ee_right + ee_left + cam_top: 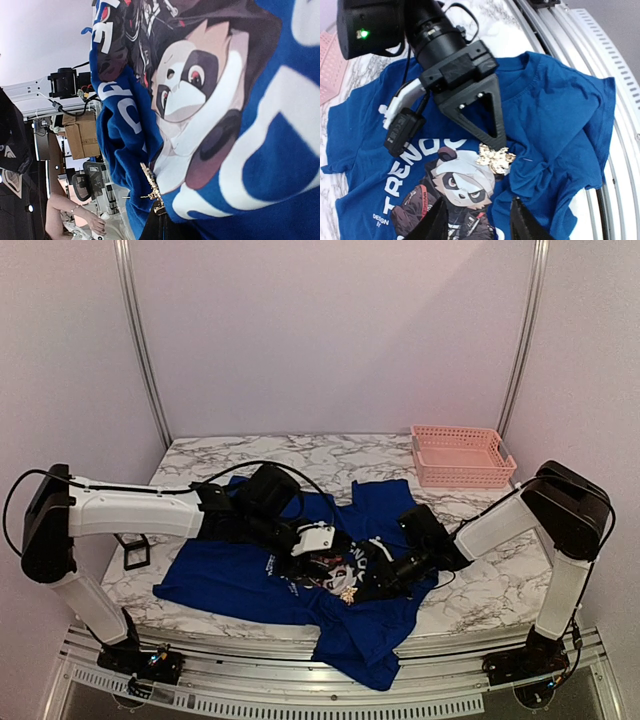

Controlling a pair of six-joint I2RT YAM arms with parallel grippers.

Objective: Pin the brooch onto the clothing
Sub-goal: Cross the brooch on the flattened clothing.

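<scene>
The right gripper (496,144), jaws closed, is seemingly pinching the small gold leafy metal brooch (495,159) against the royal-blue panda-print T-shirt (560,110), just beside the printed panda (462,182). The left gripper (477,222) is hovering part-open and empty. Pinning is going on; the next move is calling for steadying the fabric while the pin closes.

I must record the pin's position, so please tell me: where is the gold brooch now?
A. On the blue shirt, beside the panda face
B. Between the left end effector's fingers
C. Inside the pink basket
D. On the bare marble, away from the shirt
A: the brooch lies on the shirt beside the panda face, at the closed tip of the right end effector.
</scene>
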